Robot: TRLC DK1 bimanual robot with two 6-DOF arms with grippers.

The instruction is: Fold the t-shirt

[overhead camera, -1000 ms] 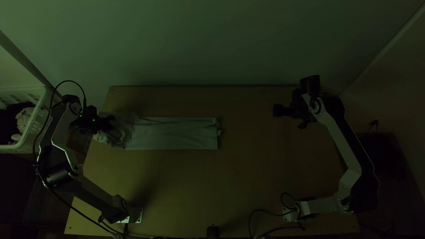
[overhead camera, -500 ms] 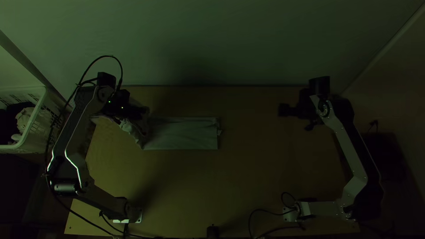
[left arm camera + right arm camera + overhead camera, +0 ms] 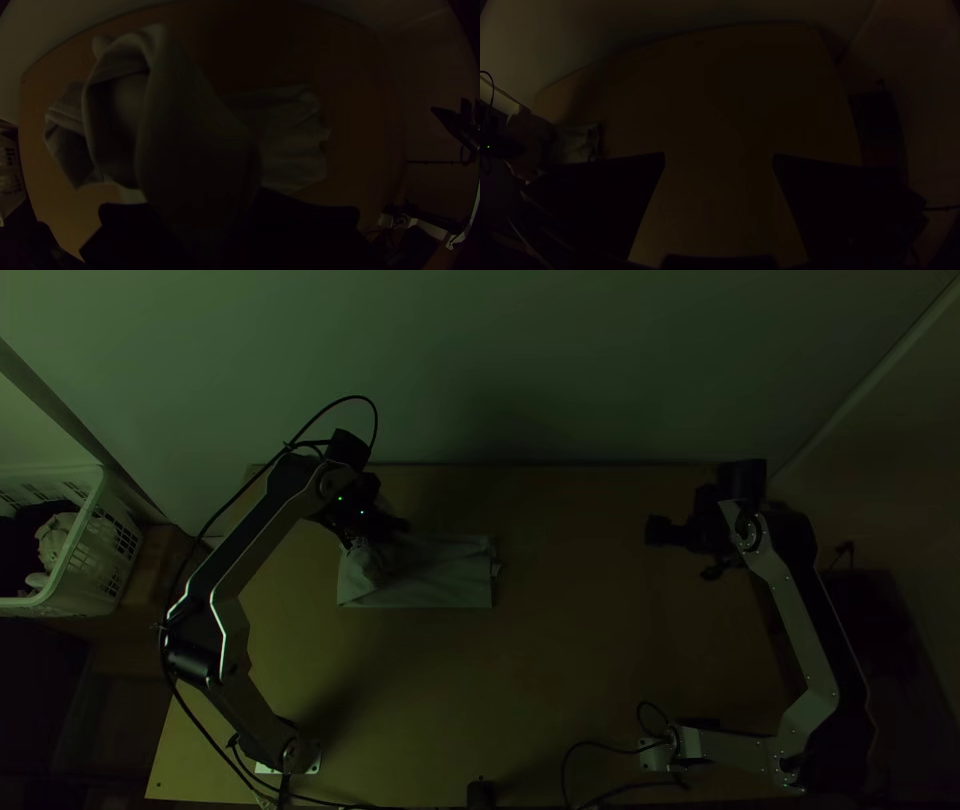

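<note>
Two claws, one T-shirt (image 3: pixel 440 582): the garment lies left of center on the wooden counter (image 3: pixel 560 670), its right part a flat folded strip, its left part bunched, pinched in the left claw (image 3: pixel 384 536). The right claw (image 3: pixel 658 531) hangs spread at right. One basket (image 3: pixel 108 555) stands beyond the left edge.

Right hand (image 3: pixel 657 531) wide open, arm (image 3: pixel 795 625) bent

Seemingly a robotics lab: two robot arms (image 3: pixel 802 630) mounted on a wooden table (image 3: pixel 580 670), trailing cables (image 3: pixel 205 737), plain wall (image 3: pixel 560 360), plastic laundry basket (image 3: pixel 112 540)
</note>
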